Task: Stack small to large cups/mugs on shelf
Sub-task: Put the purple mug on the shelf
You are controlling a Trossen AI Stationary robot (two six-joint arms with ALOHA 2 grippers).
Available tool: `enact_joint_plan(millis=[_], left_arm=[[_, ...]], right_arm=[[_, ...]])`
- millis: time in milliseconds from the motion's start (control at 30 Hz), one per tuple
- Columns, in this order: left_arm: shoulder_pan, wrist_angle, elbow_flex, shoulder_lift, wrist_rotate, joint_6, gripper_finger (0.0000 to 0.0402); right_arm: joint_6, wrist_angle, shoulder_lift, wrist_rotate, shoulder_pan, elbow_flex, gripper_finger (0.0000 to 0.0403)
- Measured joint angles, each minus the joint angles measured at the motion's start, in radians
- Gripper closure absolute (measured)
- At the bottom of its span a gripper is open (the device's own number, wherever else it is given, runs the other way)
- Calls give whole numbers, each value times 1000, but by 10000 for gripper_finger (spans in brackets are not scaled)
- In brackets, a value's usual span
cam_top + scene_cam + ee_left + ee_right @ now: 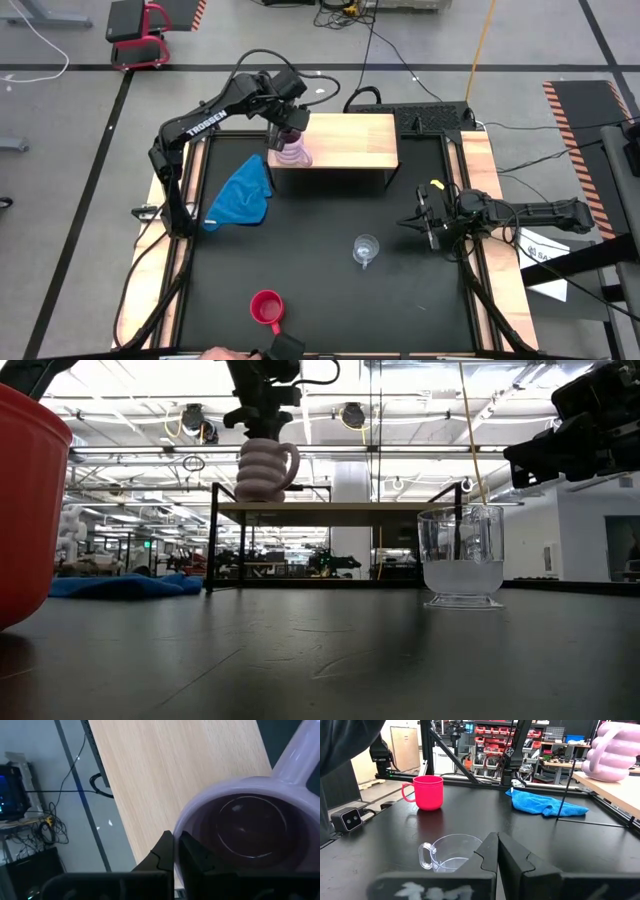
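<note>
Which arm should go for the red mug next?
Probably the right. The right gripper hangs free and shut near the glass cup, while the left gripper is shut on the lilac mug at the shelf; red mug.

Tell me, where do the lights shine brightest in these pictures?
Low view: ceiling lights behind the shelf wash the room white and gleam on the black table; the glass cup glows. High view: even light across the table.
</note>
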Motion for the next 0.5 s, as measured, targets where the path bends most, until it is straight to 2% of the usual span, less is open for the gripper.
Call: enact_joint_plan(millis=[500], left_arm=[[-4,-8,-6,-28,-25,-8,393]], right_arm=[[16,0,0,0,0,0,403]])
